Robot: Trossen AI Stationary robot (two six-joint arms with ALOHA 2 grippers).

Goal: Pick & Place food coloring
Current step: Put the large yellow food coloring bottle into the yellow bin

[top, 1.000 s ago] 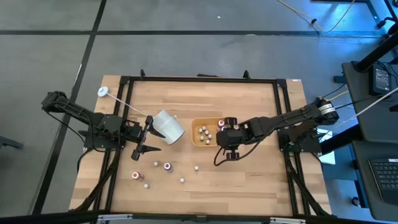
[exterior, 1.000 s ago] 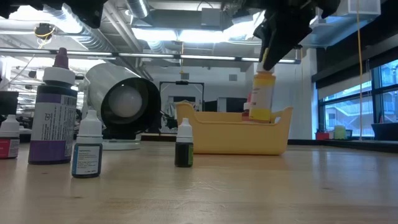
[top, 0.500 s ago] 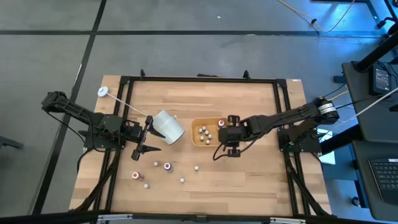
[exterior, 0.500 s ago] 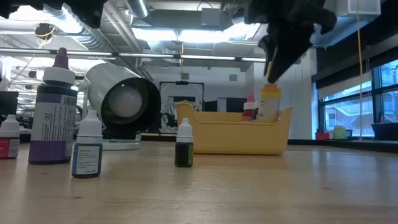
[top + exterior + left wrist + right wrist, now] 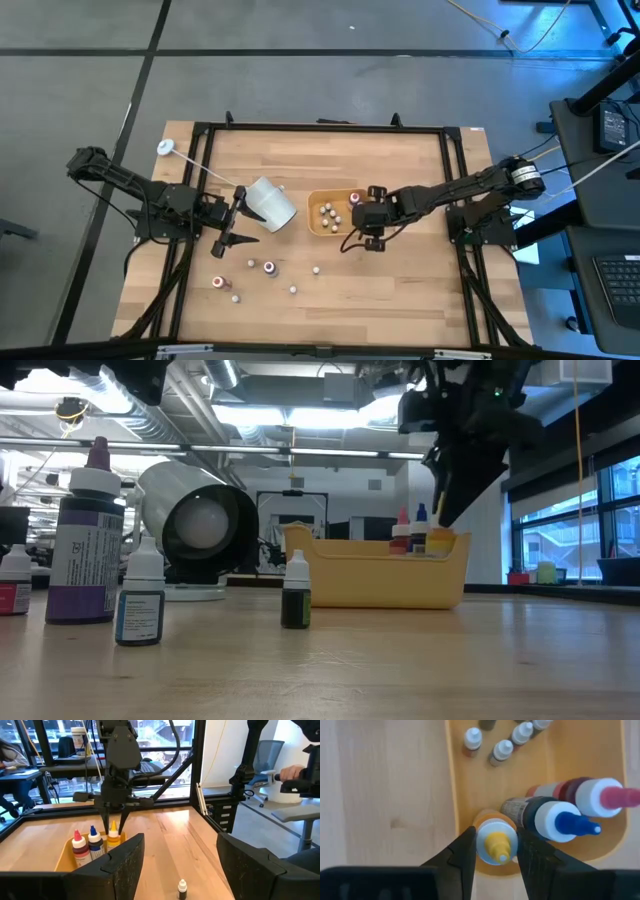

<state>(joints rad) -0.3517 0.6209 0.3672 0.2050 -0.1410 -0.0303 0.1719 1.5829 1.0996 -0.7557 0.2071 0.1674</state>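
My right gripper (image 5: 358, 222) hangs over the right end of the yellow-orange tray (image 5: 314, 214), shut on a yellow-tipped food coloring bottle (image 5: 496, 842). The bottle stands in the tray beside a blue-tipped bottle (image 5: 565, 822) and a red-tipped one (image 5: 610, 797). Several small bottles (image 5: 502, 750) stand farther along the tray floor. Several loose bottles (image 5: 269, 267) stand on the table nearer the front. My left gripper (image 5: 232, 220) is open and empty beside the white cup (image 5: 268, 203), which lies on its side. My right gripper pinches the yellow-tipped bottle at its white collar (image 5: 487, 851), just below the tip, between its two fingers. The fingers (image 5: 109, 820) come from above, pointing down. The bottle is upright inside the tray (image 5: 380, 575); the tray wall hides its base.
In the low view a tall purple bottle (image 5: 88, 540), a small blue-labelled one (image 5: 140, 602) and a dark one (image 5: 296, 595) stand near the table's front. A dark frame (image 5: 190, 190) borders the table. Bare wood lies right of the tray (image 5: 420, 270).
My right gripper has gone down with the yellow-tipped bottle. The bottle hung clear above the tray's right end a second ago and now sits low inside the tray, next to the blue-tipped and red-tipped bottles.
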